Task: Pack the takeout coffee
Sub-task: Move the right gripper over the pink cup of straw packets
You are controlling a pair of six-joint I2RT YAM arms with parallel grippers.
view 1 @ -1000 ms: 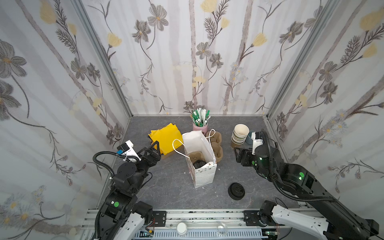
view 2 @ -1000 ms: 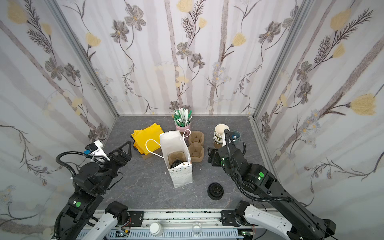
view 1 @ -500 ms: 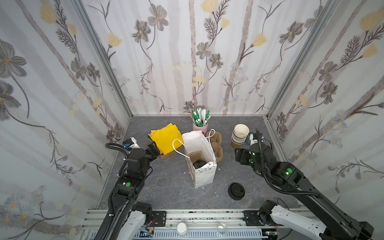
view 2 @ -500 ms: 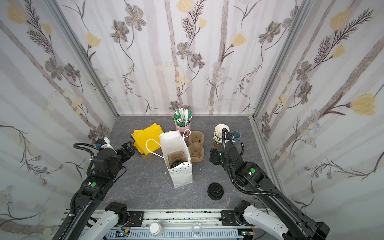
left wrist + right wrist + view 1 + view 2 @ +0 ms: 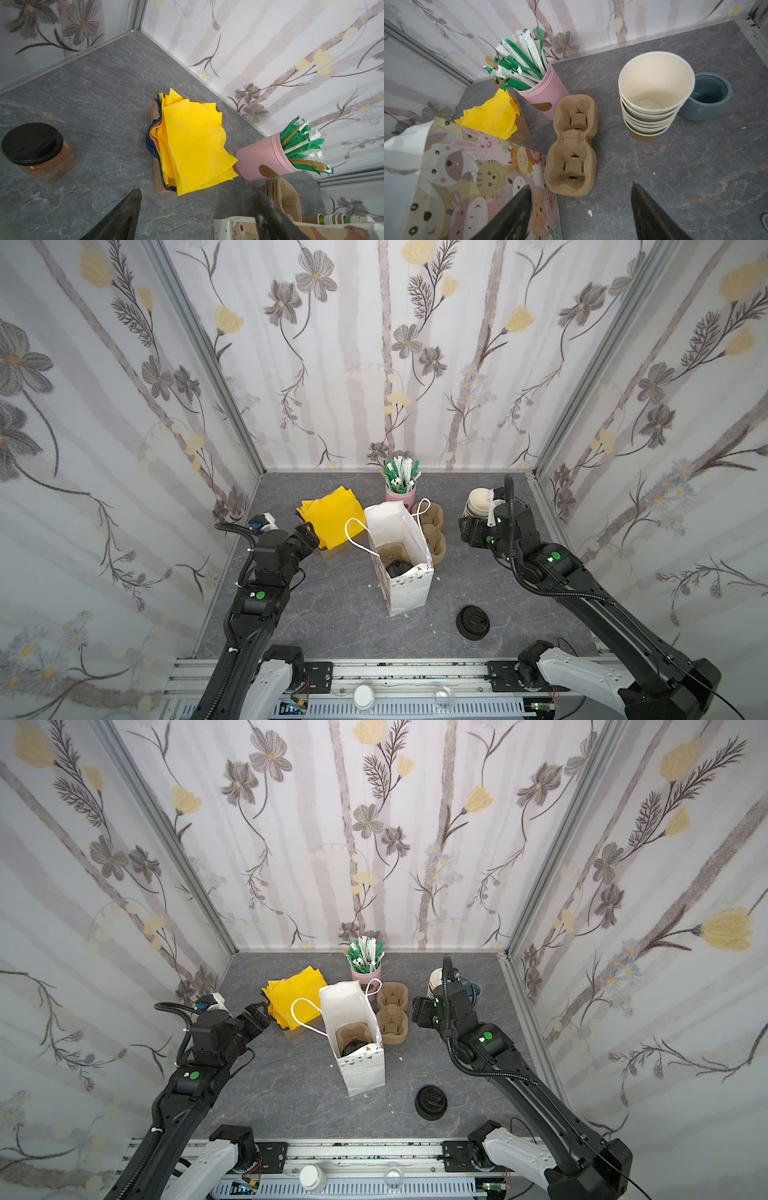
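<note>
Right wrist view is showing the right gripper [image 5: 580,186] standing wide with nothing between its fingers, hanging near the pulp cup carriers [image 5: 572,164] beside the animal-print paper bag [image 5: 452,166]. Meanwhile the left gripper [image 5: 197,193] is gaping empty near the yellow napkins [image 5: 193,141]. In both top views the takeout coffee [image 5: 398,568] is sitting in a pulp holder [image 5: 384,551] inside the bag.

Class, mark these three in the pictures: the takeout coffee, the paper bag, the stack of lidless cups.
takeout coffee [image 5: 397,569], in a top view, on its black lid.
paper bag [image 5: 409,593], in a top view, on its near wall.
cup stack [image 5: 652,83], right wrist view, inside the top cup.
</note>
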